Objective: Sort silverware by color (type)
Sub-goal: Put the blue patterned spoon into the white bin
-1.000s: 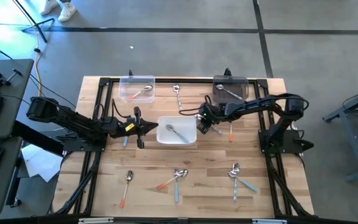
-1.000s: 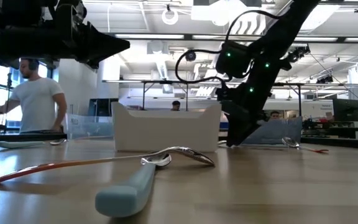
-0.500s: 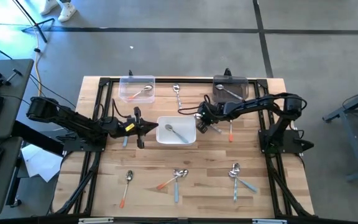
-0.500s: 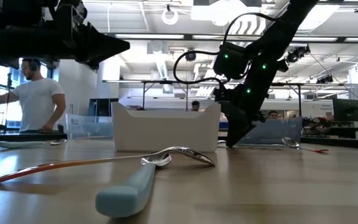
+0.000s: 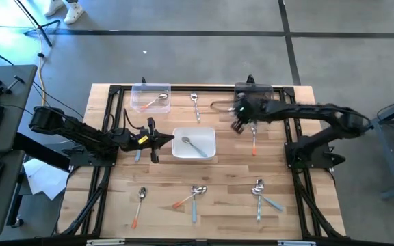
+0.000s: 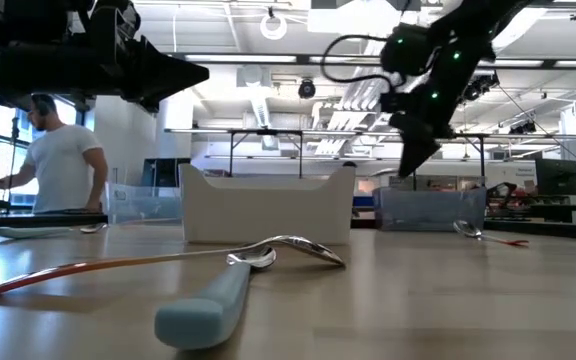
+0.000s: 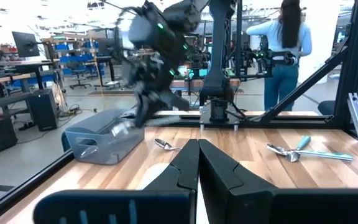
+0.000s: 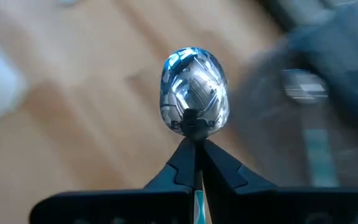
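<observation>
A spoon (image 8: 194, 91) is pinched by its neck between the closed fingers of the right gripper (image 5: 239, 126), its shiny bowl out to one side of the fingertips and its long axis crosswise to them, part of the teal handle showing between them; it is carried above the worktop (image 5: 217, 205) just beside the grey bin (image 5: 254, 96). This looks like the transport step, and the next move calls for bringing it over the bin that matches its handle and letting go. The left gripper (image 5: 157, 140) waits closed and empty beside the white bin (image 5: 213, 132).
</observation>
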Action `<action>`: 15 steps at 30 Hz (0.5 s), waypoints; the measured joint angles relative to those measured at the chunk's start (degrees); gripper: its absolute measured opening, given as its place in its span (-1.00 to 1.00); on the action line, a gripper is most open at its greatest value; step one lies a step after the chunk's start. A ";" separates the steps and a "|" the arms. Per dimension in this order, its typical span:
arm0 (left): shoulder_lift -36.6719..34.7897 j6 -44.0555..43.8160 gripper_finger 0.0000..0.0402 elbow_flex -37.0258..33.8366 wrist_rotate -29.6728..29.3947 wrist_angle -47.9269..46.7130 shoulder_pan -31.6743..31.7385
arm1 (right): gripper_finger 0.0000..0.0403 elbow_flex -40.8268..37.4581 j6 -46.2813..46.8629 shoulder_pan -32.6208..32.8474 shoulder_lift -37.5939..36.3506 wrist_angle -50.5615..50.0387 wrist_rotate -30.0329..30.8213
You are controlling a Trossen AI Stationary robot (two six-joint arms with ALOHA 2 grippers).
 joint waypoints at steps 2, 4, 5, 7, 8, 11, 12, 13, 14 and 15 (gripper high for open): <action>0.00 -0.08 -1.00 0.00 0.00 -0.02 0.00 | -0.98 0.00 -5.17 -4.15 -3.07 -0.94 0.18; 0.00 -0.17 -1.00 0.00 0.00 -0.02 0.00 | -0.98 0.00 -10.02 -8.36 -4.71 -0.89 -0.36; 0.00 -0.19 -1.00 0.00 0.00 0.00 0.00 | -0.98 0.00 -12.43 -10.31 -4.89 -0.41 -0.42; 0.00 -0.21 -1.00 0.00 0.00 0.00 0.00 | -0.98 0.00 -17.07 -13.61 -4.66 1.06 -1.18; 0.00 -0.21 -1.00 0.00 0.00 0.00 0.00 | -0.98 0.00 -19.08 -14.99 -4.20 2.54 -2.09; 0.00 -0.54 -1.00 0.00 0.00 0.00 0.02 | -0.98 0.00 -23.25 -18.16 -1.90 6.17 -6.06; 0.00 -0.65 -1.00 0.00 0.00 0.00 0.00 | -0.98 0.00 -24.46 -18.94 -0.99 7.33 -6.84; 0.00 -0.65 -1.00 0.00 0.00 0.00 0.00 | -0.98 0.00 -25.66 -19.63 0.05 8.55 -6.95; 0.00 -0.65 -1.00 0.00 0.00 0.00 0.02 | -0.98 0.00 -26.55 -20.21 1.05 9.40 -7.12; 0.00 -0.65 -1.00 0.00 0.00 -0.02 0.01 | -0.98 0.00 -27.39 -20.79 2.08 10.04 -7.25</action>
